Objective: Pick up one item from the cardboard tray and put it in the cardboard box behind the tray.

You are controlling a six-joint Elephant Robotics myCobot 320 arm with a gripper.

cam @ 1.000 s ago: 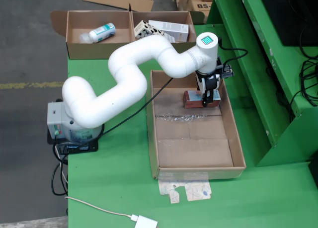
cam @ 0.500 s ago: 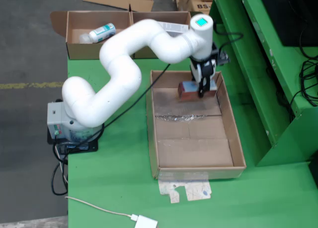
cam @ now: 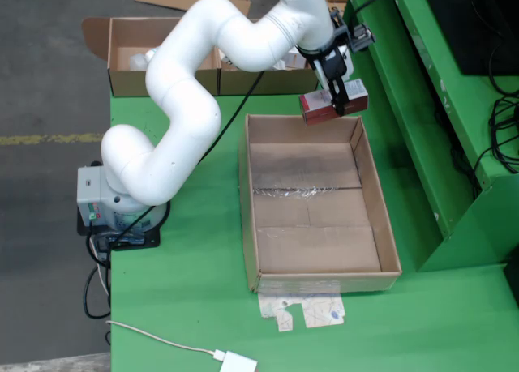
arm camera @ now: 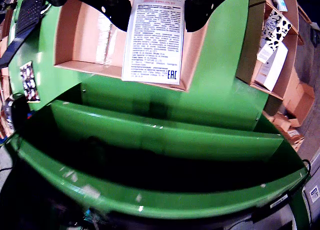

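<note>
My gripper [cam: 335, 99] is shut on a small red-brown carton [cam: 332, 107] and holds it in the air over the far rim of the cardboard tray [cam: 246, 210]. Nothing else lies in the tray. The two-compartment cardboard box [cam: 130, 82] stands just behind it, partly hidden by the arm. In the wrist view the carton's white printed face [arm camera: 152, 39] hangs between the black fingers [arm camera: 112, 7] of the gripper [arm camera: 155, 12], with the tray [arm camera: 75, 34] behind it and the box [arm camera: 250, 54] at right.
A white bottle [cam: 136, 61] shows in the box's left compartment. A cow-patterned carton [arm camera: 274, 27] and a white carton [arm camera: 276, 64] lie in the other. Green shelving [cam: 422, 104] rises right of the tray. A white adapter [cam: 237, 361] lies at the table's front.
The gripper has lifted the carton off the tray floor and carried it toward the back. It now hangs over the tray's far rim, and the arm has swung back with it.
</note>
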